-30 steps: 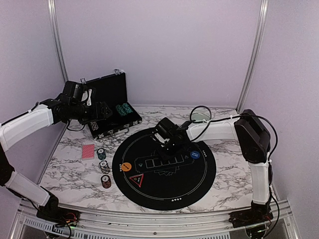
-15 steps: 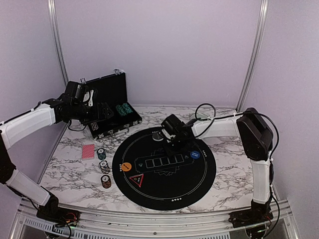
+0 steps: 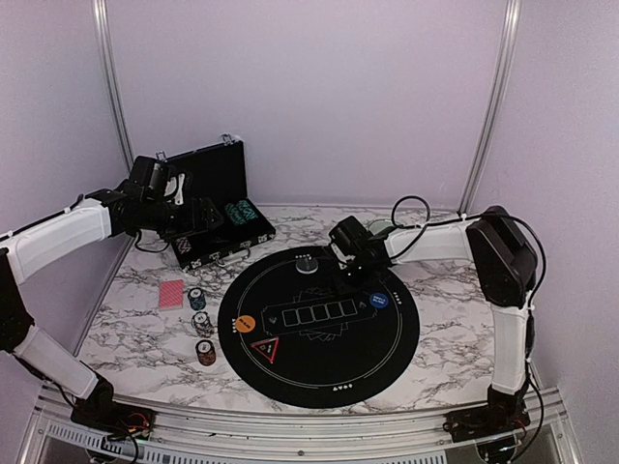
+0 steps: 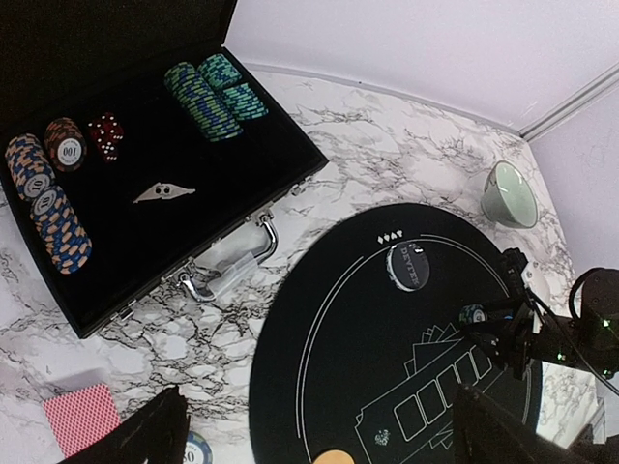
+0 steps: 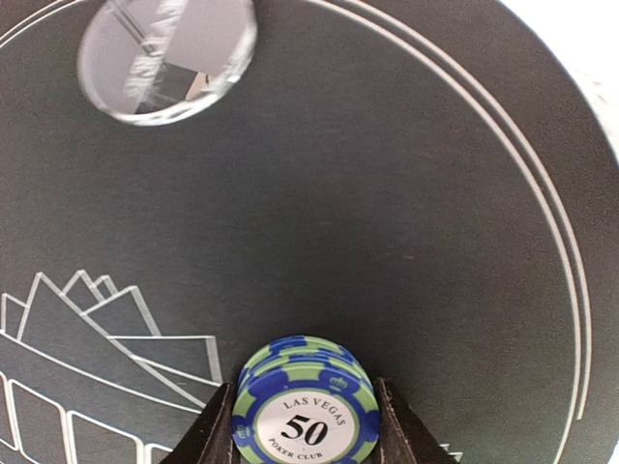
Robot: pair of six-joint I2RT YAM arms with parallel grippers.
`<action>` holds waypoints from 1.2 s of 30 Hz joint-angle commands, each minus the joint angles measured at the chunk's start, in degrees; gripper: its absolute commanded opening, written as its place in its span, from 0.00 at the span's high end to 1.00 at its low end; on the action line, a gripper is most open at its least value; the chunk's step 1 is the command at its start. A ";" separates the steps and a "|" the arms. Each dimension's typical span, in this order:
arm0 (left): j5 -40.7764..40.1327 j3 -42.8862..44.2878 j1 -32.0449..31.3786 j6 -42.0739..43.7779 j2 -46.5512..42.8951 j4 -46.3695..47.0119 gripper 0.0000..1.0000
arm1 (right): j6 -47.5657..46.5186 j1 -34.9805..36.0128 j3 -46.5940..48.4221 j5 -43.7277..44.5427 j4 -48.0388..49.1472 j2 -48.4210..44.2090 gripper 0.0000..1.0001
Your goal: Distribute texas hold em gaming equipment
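Nearest my bases, small stacks of striped-edge poker chips and a pinkish-red-backed deck of cards sit on the marble table, left of the round black felt mat. On the mat lie an orange button disc, a blue button disc and a white button disc. My right pincer, half closed, grips a blue-green chip stack low over the mat's far side. Beyond, my left pincer gapes empty above the open black case, where more chips lie. I judge the job roughly midway.
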 commanded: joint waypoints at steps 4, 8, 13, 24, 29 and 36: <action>0.97 1.93 0.25 0.64 1.01 -0.11 0.04 | 1.09 -4.76 -4.96 5.49 -7.06 0.63 0.66; 1.07 1.57 0.26 0.76 0.76 -0.23 0.04 | 1.11 -5.82 -6.23 5.67 -6.76 -0.03 0.66; 1.16 1.40 0.30 0.84 0.68 -0.30 0.04 | 1.04 -7.11 -7.58 5.84 -6.37 -0.93 0.66; 1.47 1.72 0.25 0.76 1.33 -0.25 0.04 | 0.35 -11.40 -11.92 5.88 -5.24 -4.28 0.65; 1.71 1.89 0.30 0.62 1.48 -0.20 0.04 | 0.07 -12.54 -13.37 5.93 -4.85 -5.36 0.65; 1.78 1.95 0.25 0.66 1.52 -0.19 0.04 | 0.01 -13.37 -14.76 5.80 -4.27 -5.84 0.65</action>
